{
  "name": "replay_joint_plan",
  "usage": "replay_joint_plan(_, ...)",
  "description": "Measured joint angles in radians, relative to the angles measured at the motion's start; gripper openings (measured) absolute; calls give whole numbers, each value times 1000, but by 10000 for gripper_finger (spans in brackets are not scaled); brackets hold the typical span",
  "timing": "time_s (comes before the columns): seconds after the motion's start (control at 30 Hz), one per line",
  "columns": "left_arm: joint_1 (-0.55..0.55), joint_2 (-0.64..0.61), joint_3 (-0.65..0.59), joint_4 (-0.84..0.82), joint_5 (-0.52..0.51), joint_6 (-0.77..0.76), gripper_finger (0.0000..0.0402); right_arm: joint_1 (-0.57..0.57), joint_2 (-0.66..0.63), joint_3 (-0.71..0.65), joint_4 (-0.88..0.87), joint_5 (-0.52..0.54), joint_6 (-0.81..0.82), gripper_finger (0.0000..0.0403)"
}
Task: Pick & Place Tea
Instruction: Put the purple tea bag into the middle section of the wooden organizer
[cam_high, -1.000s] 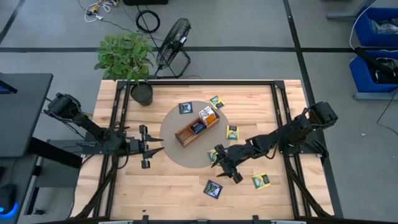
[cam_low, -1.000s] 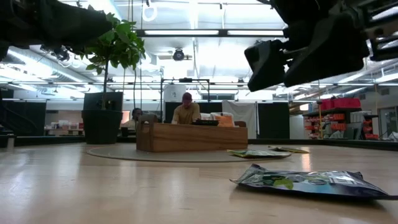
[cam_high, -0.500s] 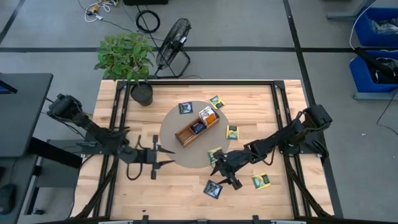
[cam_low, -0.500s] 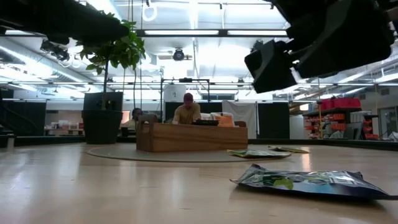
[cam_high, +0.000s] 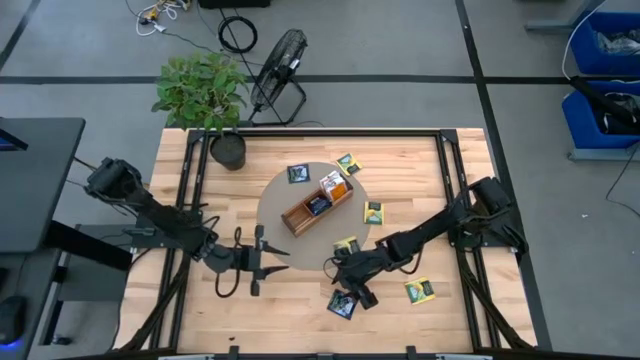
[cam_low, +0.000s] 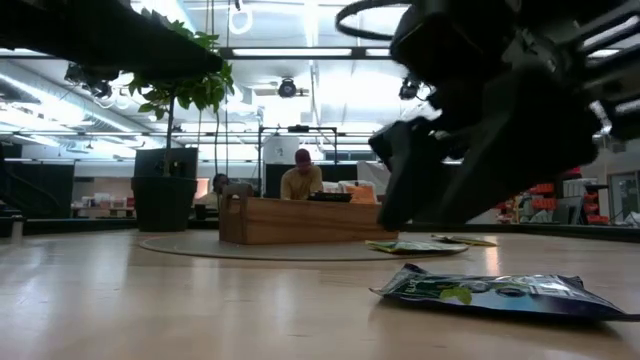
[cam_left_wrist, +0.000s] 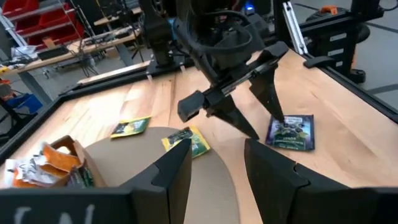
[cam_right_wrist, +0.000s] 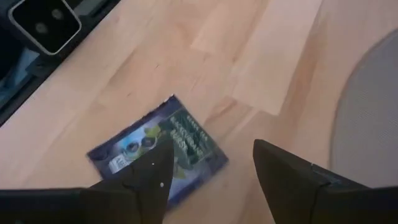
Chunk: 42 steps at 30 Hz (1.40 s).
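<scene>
The tea lies as small flat packets around a brown wooden tray (cam_high: 316, 205). A dark navy packet (cam_high: 342, 304) lies flat on the wood near the near edge; it also shows in the right wrist view (cam_right_wrist: 158, 149) and the low view (cam_low: 500, 292). My right gripper (cam_high: 347, 287) hovers open just above it, the fingers (cam_right_wrist: 149, 177) standing over its far right side without touching. Yellow-green packets (cam_high: 347, 247) (cam_high: 419, 291) lie close by. Some packets sit in the tray. My left gripper (cam_high: 275, 262) is open above the table, left of the navy packet, pointing at it (cam_left_wrist: 289, 132).
The tray stands on a round grey mat (cam_high: 275, 235). More packets lie on the far side (cam_high: 297, 174) (cam_high: 348, 162) and right of the tray (cam_high: 373, 212). A potted plant (cam_high: 228, 148) stands at the far left corner. A person sits beyond the table (cam_low: 298, 178).
My right gripper has moved toward the table's left and near edge and come down over the navy packet. My left gripper has moved toward the near edge and the right, closer to the right gripper. No packet has moved.
</scene>
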Motion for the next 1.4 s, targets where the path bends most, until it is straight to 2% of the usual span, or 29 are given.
replay_joint_plan(0.23, 0, 24, 23, 3, 6, 3, 153, 1, 18, 2, -32, 26, 30, 228)
replay_joint_plan(0.9, 1, 25, 22, -3, 9, -20, 153, 24, 84, 3, 31, 122, 53, 220)
replay_joint_plan(1.13, 1, 25, 22, -4, 9, -22, 153, 23, 86, 3, 31, 111, 5, 159)
replay_joint_plan(1.4, 1, 25, 22, -4, 9, -22, 153, 24, 87, 3, 33, 98, -26, 45)
